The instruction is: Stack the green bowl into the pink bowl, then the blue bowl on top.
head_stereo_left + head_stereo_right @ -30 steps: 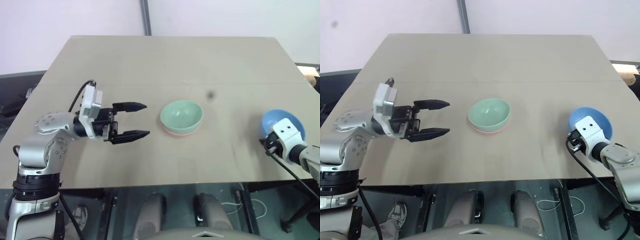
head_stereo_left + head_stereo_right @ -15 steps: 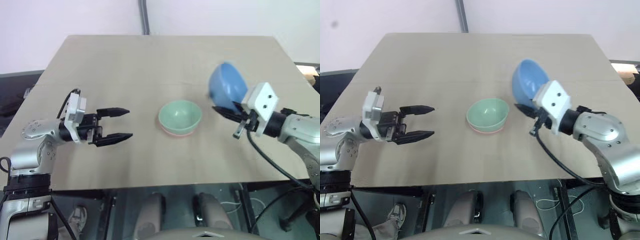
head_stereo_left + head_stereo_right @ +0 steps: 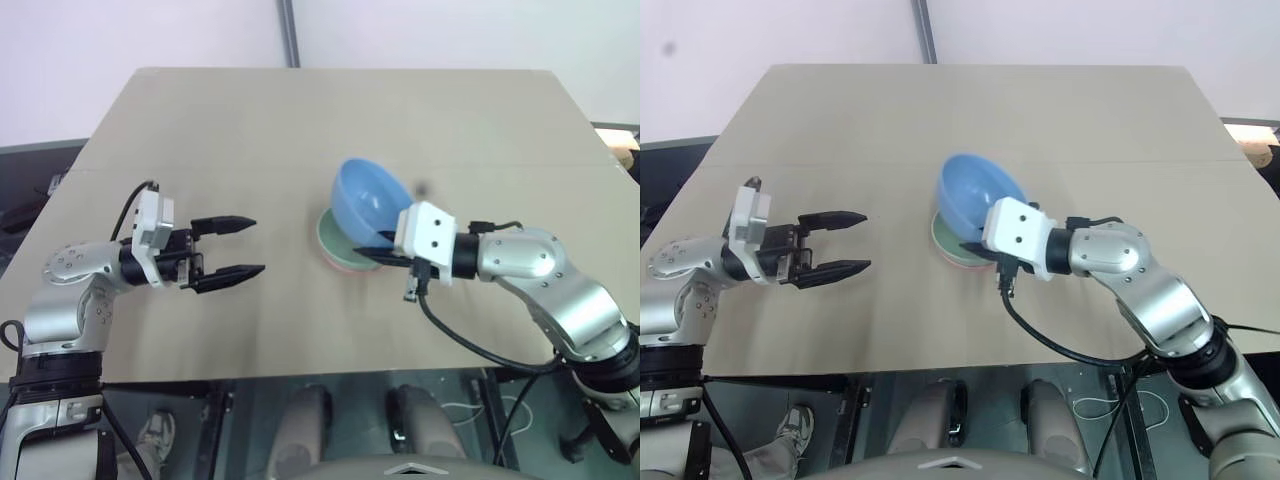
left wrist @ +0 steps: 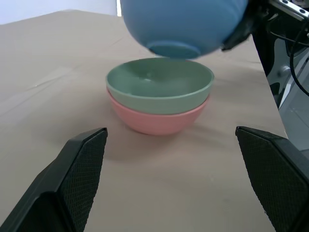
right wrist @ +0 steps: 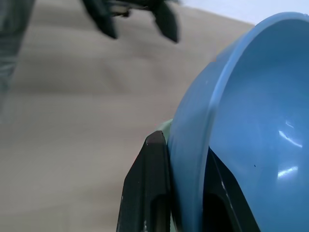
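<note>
Bare table lies all around the green bowl. Directly above it hangs the blue bowl, blocking that way down.

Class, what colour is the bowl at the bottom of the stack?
Salmon pink: the pink bowl, clearest in the left wrist view.

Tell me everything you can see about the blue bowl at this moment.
The blue bowl is small, round, plain sky-blue and smooth, plastic by its look, with a flat foot ring underneath. The right gripper pinches its rim, one finger inside and one outside. It hangs in the air, tilted, just above the green bowl, which sits nested in the pink bowl. It does not touch them.
</note>
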Action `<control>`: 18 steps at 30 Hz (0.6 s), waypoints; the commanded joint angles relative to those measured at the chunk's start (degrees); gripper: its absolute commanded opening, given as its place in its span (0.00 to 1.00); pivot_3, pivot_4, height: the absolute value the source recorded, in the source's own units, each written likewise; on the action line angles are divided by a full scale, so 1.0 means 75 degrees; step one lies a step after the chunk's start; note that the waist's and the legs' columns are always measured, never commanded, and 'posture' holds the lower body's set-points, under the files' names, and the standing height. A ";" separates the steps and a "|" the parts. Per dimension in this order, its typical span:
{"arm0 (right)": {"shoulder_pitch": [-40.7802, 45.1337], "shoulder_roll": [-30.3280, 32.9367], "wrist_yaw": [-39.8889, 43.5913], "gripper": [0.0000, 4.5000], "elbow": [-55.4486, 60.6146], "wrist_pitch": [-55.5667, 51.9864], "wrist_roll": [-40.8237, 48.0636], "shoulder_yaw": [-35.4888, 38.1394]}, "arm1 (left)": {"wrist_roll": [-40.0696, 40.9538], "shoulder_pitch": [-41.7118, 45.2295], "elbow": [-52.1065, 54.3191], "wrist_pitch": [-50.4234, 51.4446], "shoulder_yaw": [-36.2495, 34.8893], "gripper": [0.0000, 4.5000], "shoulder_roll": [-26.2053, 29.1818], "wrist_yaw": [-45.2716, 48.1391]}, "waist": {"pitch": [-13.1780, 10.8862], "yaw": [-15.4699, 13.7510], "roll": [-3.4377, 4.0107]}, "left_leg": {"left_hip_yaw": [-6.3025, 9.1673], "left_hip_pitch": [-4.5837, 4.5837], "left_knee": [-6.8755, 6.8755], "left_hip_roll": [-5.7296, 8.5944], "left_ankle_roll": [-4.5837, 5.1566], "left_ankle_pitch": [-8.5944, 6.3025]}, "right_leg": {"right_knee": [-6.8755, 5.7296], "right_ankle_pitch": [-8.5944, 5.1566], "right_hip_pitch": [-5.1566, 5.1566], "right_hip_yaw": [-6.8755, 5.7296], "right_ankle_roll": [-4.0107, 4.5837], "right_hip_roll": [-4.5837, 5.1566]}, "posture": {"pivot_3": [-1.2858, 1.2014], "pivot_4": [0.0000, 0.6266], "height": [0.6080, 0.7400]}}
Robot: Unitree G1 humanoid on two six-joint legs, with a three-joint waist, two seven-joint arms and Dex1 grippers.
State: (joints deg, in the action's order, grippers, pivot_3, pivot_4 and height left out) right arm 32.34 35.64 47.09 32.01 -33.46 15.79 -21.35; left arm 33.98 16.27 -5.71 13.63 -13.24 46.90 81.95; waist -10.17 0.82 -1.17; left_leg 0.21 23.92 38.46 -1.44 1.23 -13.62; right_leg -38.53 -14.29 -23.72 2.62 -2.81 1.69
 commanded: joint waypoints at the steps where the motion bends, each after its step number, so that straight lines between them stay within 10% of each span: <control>1: 0.0297 -0.0044 0.0288 0.00 -0.0178 0.0320 -0.0139 -0.0018 | 0.0156 -0.0003 0.0305 -0.0011 -0.0204 1.00 0.0012 -0.0108 | 0.0000 0.0000 0.0000 | -0.0001 0.0000 0.0000 0.0002 0.0000 0.0000 | 0.0001 0.0001 0.0000 0.0000 -0.0001 0.0002 | 0.52 0.24 1.00; 4: 0.0499 -0.0244 0.0183 0.00 -0.0913 0.0452 -0.0467 -0.0116 | 0.0167 -0.0036 0.0399 0.0005 -0.0180 1.00 -0.0025 -0.0191 | 0.0000 0.0008 0.0000 | -0.0002 -0.0001 0.0000 0.0004 0.0000 0.0000 | 0.0001 0.0000 0.0001 0.0000 -0.0001 0.0004 | 0.52 0.24 1.00; 5: 0.0523 -0.0295 0.0199 0.23 -0.1040 0.0531 -0.0519 -0.0101 | 0.0177 -0.0050 0.0436 0.0017 -0.0178 1.00 -0.0034 -0.0219 | 0.0000 0.0007 0.0000 | -0.0002 -0.0001 0.0000 0.0004 0.0000 0.0000 | -0.0001 0.0000 0.0000 0.0000 0.0001 0.0003 | 0.52 0.24 1.00; 12: 0.0244 -0.0348 0.0153 0.92 -0.0247 0.0207 -0.0332 0.0308 | 0.0305 -0.0176 0.0685 0.0196 -0.0292 1.00 -0.0152 -0.0551 | 0.0000 0.0003 0.0000 | 0.0001 -0.0001 -0.0010 0.0004 0.0000 0.0000 | -0.0001 0.0002 -0.0001 -0.0001 -0.0002 0.0004 | 0.52 0.24 1.00; 18: -0.0369 -0.0403 -0.0353 0.97 0.0551 -0.0780 0.0870 0.2062 | 0.0475 -0.0408 0.1174 0.0387 -0.0443 1.00 -0.0407 -0.1295 | 0.0001 -0.0018 -0.0002 | 0.0007 -0.0001 -0.0010 0.0007 0.0000 0.0000 | -0.0001 0.0003 0.0002 -0.0006 -0.0004 0.0013 | 0.52 0.24 1.00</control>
State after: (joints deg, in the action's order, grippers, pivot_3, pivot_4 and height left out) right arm 30.59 32.24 45.61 32.79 -36.91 18.55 -12.39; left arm 35.56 14.18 -0.21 15.93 -14.09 43.71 73.32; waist -10.16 0.69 -1.19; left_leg 0.28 23.92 38.39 -1.39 1.23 -13.62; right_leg -38.51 -14.27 -23.69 2.57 -2.84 1.80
